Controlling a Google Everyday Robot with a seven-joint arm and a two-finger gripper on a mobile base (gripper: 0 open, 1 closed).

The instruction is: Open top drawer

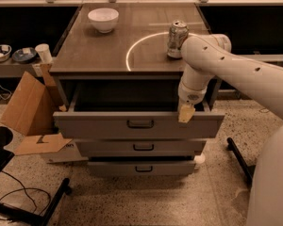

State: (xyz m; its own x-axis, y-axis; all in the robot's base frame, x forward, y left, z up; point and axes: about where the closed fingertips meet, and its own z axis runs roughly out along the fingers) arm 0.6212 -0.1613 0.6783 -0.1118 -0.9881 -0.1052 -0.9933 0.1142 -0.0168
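Note:
The top drawer [99, 125] is a wide grey metal front with a small dark bar handle [140, 124]. It stands pulled out from the cabinet, with a dark gap behind its front. My white arm reaches down from the right over the drawer's right end. The gripper [186, 113] sits at the drawer front's upper edge, right of the handle, with a tan fingertip showing over the rim.
Two narrower grey drawers [142, 147] sit below. On the cabinet top [85, 51] stand a white bowl [103, 19] and a soda can [177, 39]. A cardboard box [30, 105] leans at the left. A black stand leg [239, 158] lies on the floor at the right.

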